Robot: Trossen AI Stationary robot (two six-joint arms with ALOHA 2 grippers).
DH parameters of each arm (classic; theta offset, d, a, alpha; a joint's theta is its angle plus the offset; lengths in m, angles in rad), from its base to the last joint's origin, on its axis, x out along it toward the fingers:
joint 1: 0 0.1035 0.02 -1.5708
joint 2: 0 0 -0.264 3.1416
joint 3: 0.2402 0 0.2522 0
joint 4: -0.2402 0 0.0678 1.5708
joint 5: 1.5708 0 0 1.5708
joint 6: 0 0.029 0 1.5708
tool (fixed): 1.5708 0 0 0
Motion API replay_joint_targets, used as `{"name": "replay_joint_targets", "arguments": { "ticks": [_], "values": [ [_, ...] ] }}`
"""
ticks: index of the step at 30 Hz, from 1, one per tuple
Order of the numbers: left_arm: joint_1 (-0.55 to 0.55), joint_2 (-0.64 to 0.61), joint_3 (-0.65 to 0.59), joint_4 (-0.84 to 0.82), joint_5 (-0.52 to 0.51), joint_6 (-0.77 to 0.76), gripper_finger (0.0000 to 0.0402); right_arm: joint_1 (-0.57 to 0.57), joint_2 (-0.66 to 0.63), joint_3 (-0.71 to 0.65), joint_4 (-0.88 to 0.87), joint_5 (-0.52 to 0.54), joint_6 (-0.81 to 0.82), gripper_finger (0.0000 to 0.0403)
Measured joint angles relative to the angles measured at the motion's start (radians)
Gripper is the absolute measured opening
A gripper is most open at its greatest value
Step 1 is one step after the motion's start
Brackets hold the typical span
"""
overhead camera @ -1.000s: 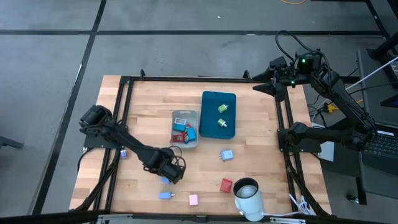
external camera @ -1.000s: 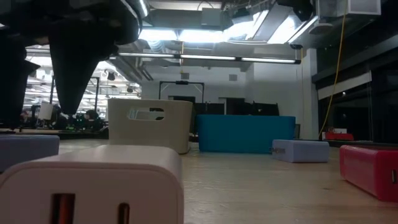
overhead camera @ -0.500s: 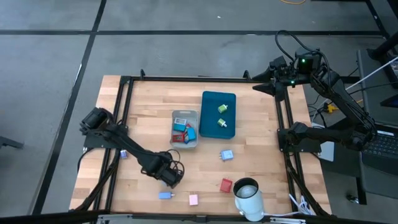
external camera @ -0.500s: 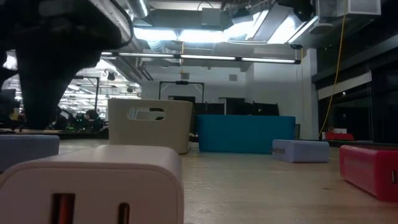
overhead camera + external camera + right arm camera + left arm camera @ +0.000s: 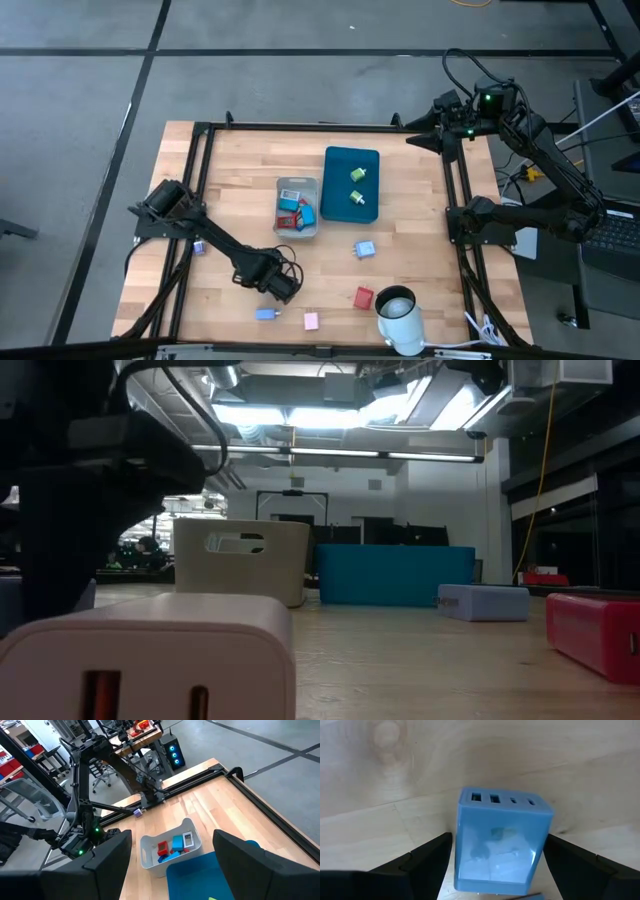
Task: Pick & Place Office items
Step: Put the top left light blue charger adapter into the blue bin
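Left gripper [image 5: 281,286] low over the table at 7 o'clock; fingers [image 5: 427,857] spread wide either side of a blue USB charger block [image 5: 500,842], not visibly touching it. The block stands on the wood with four ports showing.

Count of loose office items in the high view: one purple piece [image 5: 199,247] by the left rail, one light-blue piece [image 5: 265,314] and one pink piece [image 5: 311,321] at 6 o'clock, one light-blue block [image 5: 365,249] and one red block [image 5: 363,297] at 5 o'clock.

Grey bin [image 5: 310,230] at centre holds several red and blue pieces. Teal tray [image 5: 336,160] beside it holds two green pieces [image 5: 357,186].

A white cylinder [image 5: 402,318] stands at the near edge.

Right gripper [image 5: 412,133] is parked at 1 o'clock, its fingers apart, empty.
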Motion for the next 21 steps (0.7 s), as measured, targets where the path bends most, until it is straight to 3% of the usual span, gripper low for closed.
{"name": "replay_joint_targets", "arguments": {
  "ticks": [3,8,15,21],
  "values": [
    [0.003,0.010,-0.001,-0.008,0.007,0.000,0.0286,0.000,0.000,0.000,0.000,0.000,0.000,0.0284],
    [0.014,0.011,-0.002,-0.011,0.015,0.027,0.0204,0.000,0.000,0.000,0.000,0.003,0.000,0.0284],
    [0.017,-0.012,-0.006,0.019,-0.007,0.061,0.0205,0.000,0.000,0.000,-0.001,0.003,-0.003,0.0284],
    [0.016,-0.126,0.003,0.076,-0.143,0.080,0.0205,0.000,0.000,0.000,0.000,0.002,-0.004,0.0284]
  ]
}}
